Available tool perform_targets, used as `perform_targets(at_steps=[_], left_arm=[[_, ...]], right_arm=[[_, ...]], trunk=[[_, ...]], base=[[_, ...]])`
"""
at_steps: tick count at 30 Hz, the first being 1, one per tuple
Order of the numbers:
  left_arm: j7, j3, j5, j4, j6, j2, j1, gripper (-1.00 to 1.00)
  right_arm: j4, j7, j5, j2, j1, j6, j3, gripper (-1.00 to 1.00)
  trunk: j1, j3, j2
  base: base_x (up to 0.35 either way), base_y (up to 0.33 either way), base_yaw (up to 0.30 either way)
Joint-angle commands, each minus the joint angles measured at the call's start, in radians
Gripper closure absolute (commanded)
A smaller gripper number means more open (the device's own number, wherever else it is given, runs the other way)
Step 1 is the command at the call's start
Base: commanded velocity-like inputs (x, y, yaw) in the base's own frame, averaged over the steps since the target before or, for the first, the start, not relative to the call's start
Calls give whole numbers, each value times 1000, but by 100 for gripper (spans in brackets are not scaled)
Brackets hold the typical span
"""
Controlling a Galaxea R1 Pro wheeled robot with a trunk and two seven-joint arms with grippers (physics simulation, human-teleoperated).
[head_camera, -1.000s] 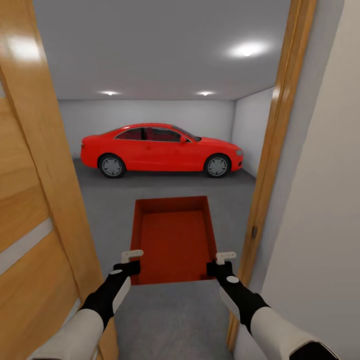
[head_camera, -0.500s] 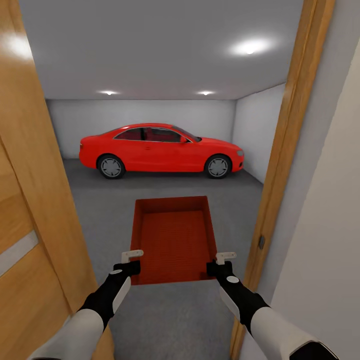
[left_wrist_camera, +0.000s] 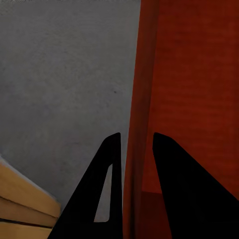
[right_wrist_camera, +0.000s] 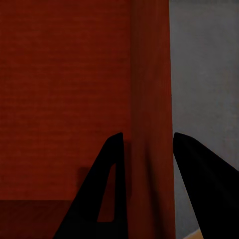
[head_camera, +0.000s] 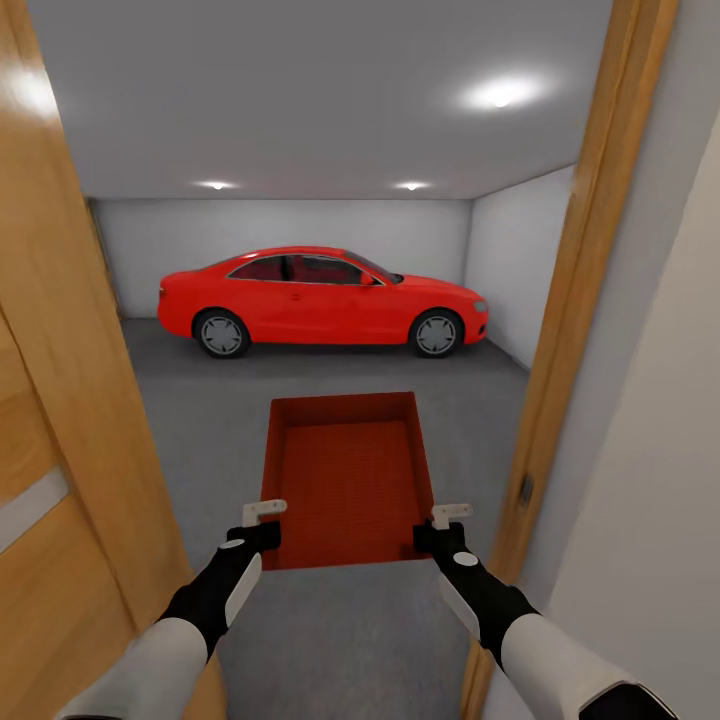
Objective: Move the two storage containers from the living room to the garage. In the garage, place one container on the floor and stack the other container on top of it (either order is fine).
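red car [head_camera: 320,298], wooden door [head_camera: 60,420], ceiling lights [head_camera: 497,96]

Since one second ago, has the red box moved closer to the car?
Yes. The box, carried between both tools, moved forward through the doorway: the door frame slid outward, though the car looks almost unchanged.

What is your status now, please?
Left gripper and right gripper clamp container walls. Container carried in garage doorway. Door and frame close on both sides.
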Motion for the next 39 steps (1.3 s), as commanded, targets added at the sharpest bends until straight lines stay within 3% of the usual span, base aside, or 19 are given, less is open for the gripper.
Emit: perform_targets(at_steps=[1,39], left_arm=[[9,9,-4,-6,5,1,-1,100],[9,10,-4,-8,5,2,-1,100]], right_arm=[[43,-41,-15,-53,-1,-6,-8,100],[43,-41,-16,-53,-1,-2,-8,100]], trunk=[[1,0,-1],[1,0,-1]], base=[[262,0,0],[317,0,12]])
